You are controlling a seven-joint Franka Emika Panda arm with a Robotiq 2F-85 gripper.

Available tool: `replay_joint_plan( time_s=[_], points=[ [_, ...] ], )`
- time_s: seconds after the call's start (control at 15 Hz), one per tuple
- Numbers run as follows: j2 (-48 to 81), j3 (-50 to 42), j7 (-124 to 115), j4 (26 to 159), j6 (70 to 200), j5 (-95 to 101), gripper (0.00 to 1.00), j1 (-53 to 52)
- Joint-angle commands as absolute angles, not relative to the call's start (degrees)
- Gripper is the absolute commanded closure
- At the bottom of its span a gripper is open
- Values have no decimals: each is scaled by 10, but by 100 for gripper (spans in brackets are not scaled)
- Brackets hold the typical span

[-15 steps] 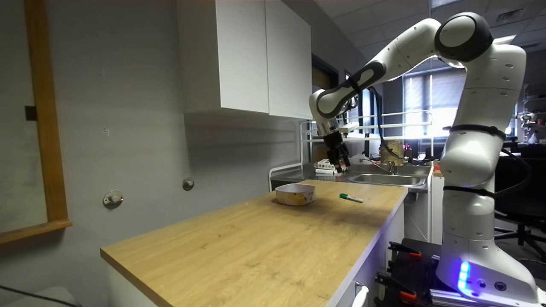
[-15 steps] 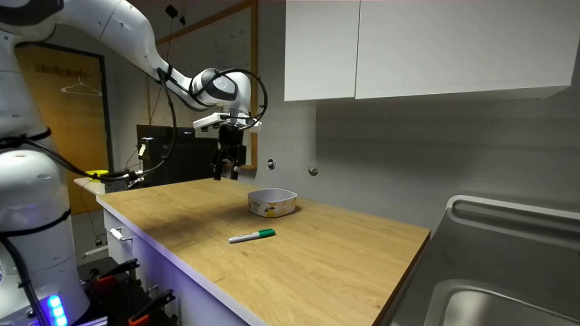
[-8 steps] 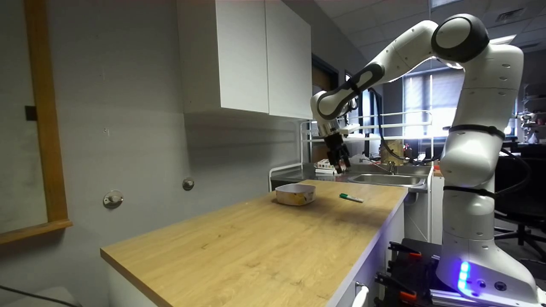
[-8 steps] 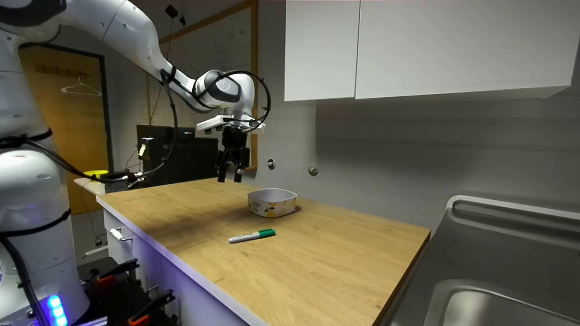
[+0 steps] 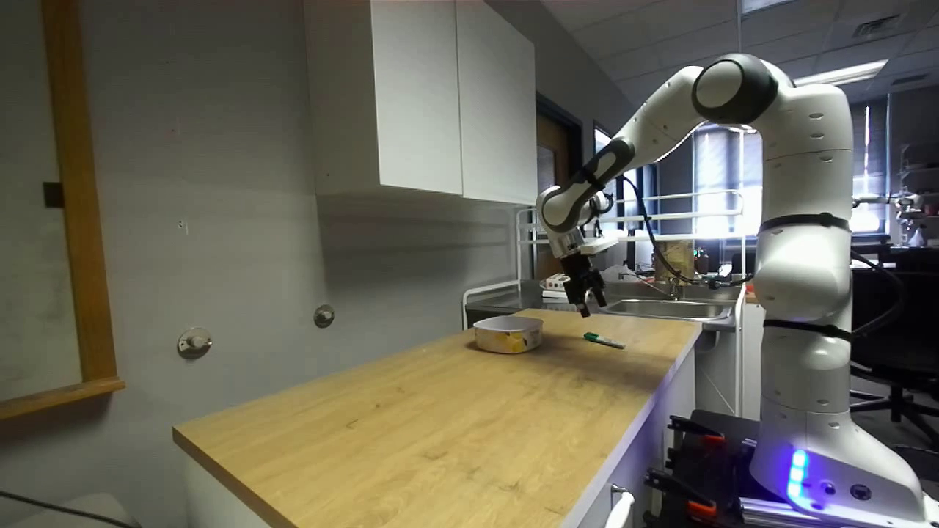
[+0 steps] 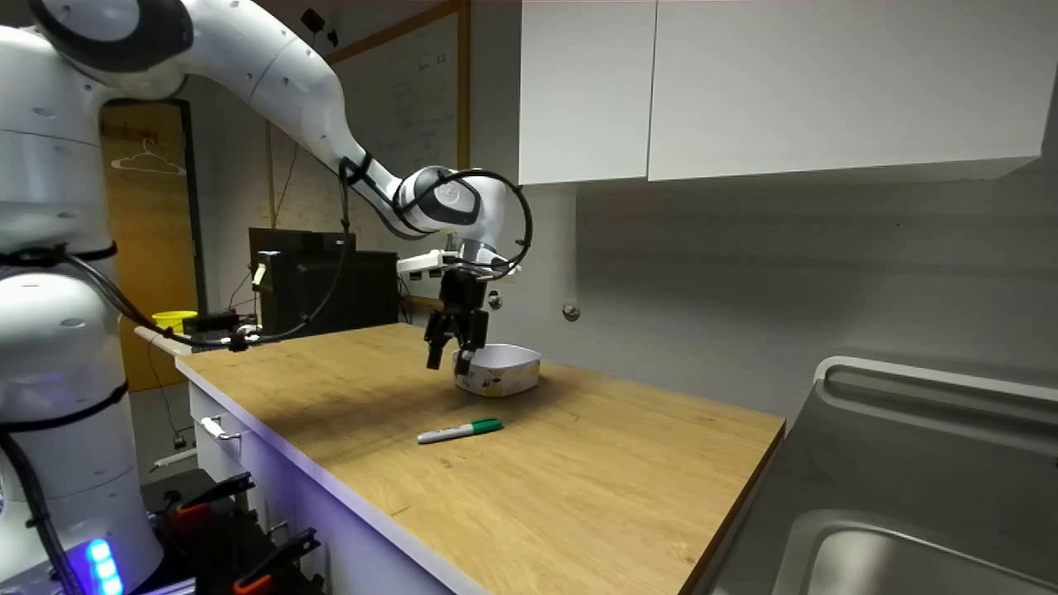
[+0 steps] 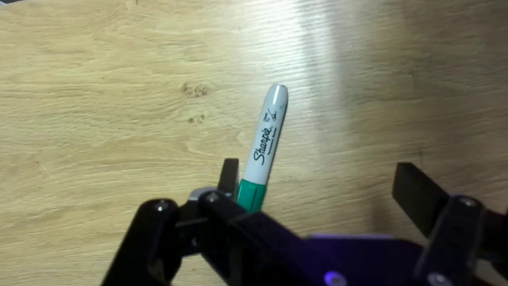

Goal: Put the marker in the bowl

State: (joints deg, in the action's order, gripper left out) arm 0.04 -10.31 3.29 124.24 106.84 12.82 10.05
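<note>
The marker is a whitish-grey pen with a green cap. It lies flat on the wooden counter in both exterior views [image 5: 605, 340] [image 6: 459, 430] and in the wrist view [image 7: 262, 147]. The bowl is pale, squarish and shallow with a lemon print, and it stands on the counter in both exterior views [image 5: 508, 338] [image 6: 501, 381]. It is out of the wrist view. My gripper [image 5: 594, 309] [image 6: 449, 368] is open and empty above the counter, near the bowl and marker. In the wrist view the gripper [image 7: 317, 178] partly hides the green cap beside its left finger.
The wooden counter [image 6: 595, 463] meets a metal sink unit [image 6: 901, 463]. White wall cabinets [image 5: 418, 95] hang above the wall side of the counter. A white rack [image 5: 689, 196] stands by the sink. Black clamps [image 6: 219, 489] sit beside the robot base.
The arm has swung and reached lower. My gripper has moved down, and in an exterior view also to the right, closer to the bowl and marker. The marker and bowl have not moved.
</note>
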Motion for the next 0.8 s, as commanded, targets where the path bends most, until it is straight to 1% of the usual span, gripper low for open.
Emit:
replay_joint_plan(
  time_s=[0.0,0.4,0.73],
  points=[
    [79,-106,57,1168,1068,102,0,106],
    [150,-104,79,1070,1056,61,0,117],
    [186,-115,93,1050,1048,51,0,147]
  ],
)
